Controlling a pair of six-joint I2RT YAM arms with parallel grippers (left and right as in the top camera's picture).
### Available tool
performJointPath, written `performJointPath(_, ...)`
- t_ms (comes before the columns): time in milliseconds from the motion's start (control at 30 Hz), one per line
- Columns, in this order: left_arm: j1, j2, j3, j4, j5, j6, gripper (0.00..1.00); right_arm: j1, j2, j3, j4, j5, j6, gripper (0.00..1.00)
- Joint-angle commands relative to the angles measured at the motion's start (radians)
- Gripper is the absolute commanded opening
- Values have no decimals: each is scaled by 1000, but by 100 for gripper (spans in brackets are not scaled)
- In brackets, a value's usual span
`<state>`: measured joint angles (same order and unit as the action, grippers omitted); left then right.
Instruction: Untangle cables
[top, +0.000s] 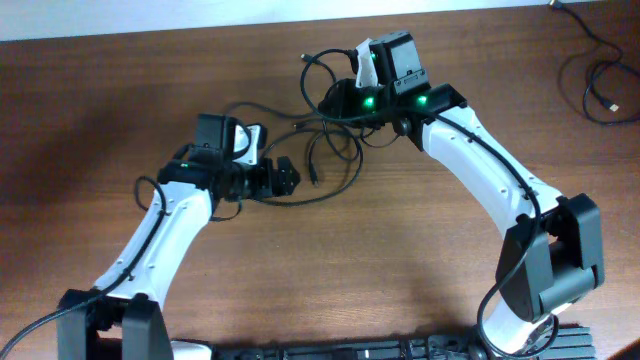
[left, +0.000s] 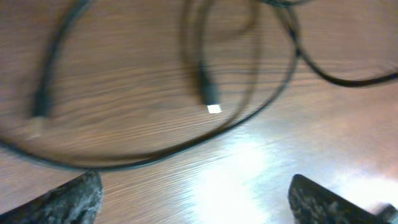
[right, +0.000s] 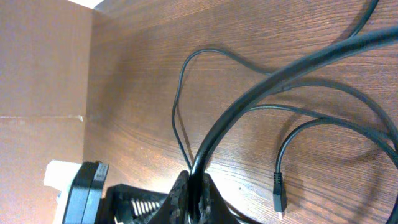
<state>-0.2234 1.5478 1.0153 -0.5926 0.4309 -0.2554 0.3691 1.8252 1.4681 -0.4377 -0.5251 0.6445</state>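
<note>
Cables (top: 322, 126): thin black cords in a loose tangle on the worktop (top: 350, 270), centre and towards the far side, lying between the two arms.

The left gripper (top: 285, 178) sits at the tangle's near-left edge with its fingers (left: 68, 199) spread wide and holding nothing. In the left wrist view one cord curves across the wood just ahead of it, and a plug (left: 211, 102) with a silver tip lies loose inside that curve.

The right gripper (right: 193, 199) is at the far-right side of the tangle. Its fingers are pressed together, pinching a cord that rises away from them, with other loops lying flat beside it.

A separate black cord (top: 600, 90) lies well apart at the far right corner. I cannot tell if it belongs to the set.

Handling judgement: the cords look light, limp and smooth, so they likely slide and drag neighbouring loops when pulled. Better to grip mid-run near a crossing or just behind a plug, not on the plug tip.

No containers in view.
</note>
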Motion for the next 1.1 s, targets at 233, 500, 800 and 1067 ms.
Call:
performJointPath(233,-372,121,-1,117,-438,238,95,-45,3,3,-23,119,-20,4)
performJointPath(500,-370,306,-1,75,-511,434,60,-174,3,3,-199,119,-65,4)
performJointPath(800,-370,455,-9,19,-472,438,0,-406,-48,207,-421,130,-282,4)
performJointPath(1067,-260,469,-10,-103,-794,182,0,-679,-57,468,-740,346,-290,4)
